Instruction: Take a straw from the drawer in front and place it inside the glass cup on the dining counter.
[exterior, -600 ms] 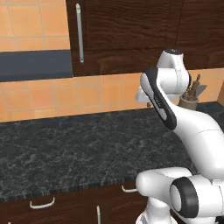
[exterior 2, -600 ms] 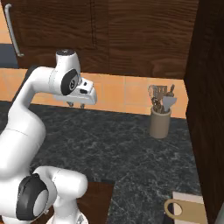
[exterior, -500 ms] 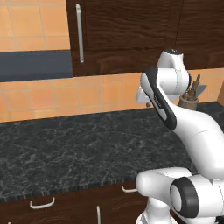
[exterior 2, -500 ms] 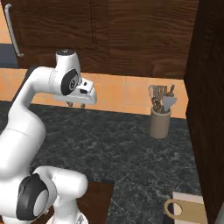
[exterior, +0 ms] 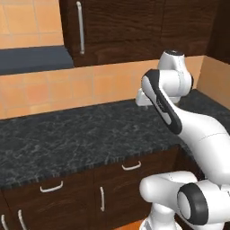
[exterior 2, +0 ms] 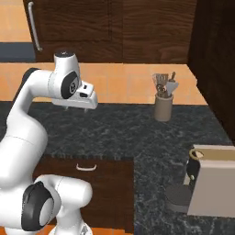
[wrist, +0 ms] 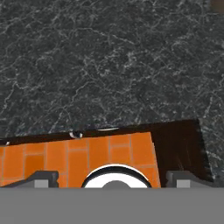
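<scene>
Dark brown drawer (exterior 2: 87, 176) shut, silver handle; end effector (exterior 2: 75, 109) spread above.

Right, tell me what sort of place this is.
A kitchen, rendered: black speckled counter with drawers beneath, a utensil crock against the tiled wall, and what looks like a coffee machine.

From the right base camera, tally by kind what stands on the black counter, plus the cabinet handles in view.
Beige utensil holder with kitchen tools: 1
Boxy beige coffee machine: 1
Small curved silver drawer handle: 1
Long silver bar handle on the upper cabinet door: 1
Total: 4
</scene>
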Controlling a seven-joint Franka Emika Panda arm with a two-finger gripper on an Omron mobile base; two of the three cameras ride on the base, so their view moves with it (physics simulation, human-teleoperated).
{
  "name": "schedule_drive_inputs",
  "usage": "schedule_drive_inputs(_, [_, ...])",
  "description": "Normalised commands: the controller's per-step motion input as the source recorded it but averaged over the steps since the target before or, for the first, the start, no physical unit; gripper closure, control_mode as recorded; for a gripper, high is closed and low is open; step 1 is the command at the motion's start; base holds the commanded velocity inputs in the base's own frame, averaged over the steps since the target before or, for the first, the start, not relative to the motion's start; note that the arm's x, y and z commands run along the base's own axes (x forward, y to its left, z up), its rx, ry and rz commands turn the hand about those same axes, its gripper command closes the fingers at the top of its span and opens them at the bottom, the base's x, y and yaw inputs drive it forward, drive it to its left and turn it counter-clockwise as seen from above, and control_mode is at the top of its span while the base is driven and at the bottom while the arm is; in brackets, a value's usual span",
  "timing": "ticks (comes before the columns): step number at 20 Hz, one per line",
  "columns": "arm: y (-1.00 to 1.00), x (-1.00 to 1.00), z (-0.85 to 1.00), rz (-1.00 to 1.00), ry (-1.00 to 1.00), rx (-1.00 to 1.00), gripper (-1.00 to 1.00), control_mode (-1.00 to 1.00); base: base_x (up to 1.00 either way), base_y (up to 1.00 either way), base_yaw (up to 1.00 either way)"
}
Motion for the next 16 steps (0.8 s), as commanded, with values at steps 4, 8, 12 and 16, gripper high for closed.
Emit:
schedule_drive_inputs(4, [0.0,0.0,0.0,0.0,0.0,0.0,-1.0,1.0,0.0,0.49,-0.76])
schedule_drive_inputs(8, [0.0,0.0,0.0,0.0,0.0,0.0,-1.0,1.0,0.0,0.47,-0.75])
schedule_drive_inputs(12, [0.0,0.0,0.0,0.0,0.0,0.0,-1.0,1.0,-0.1,0.69,-0.64])
schedule_drive_inputs(16, [0.0,0.0,0.0,0.0,0.0,0.0,-1.0,1.0,-0.38,0.88,-0.53])
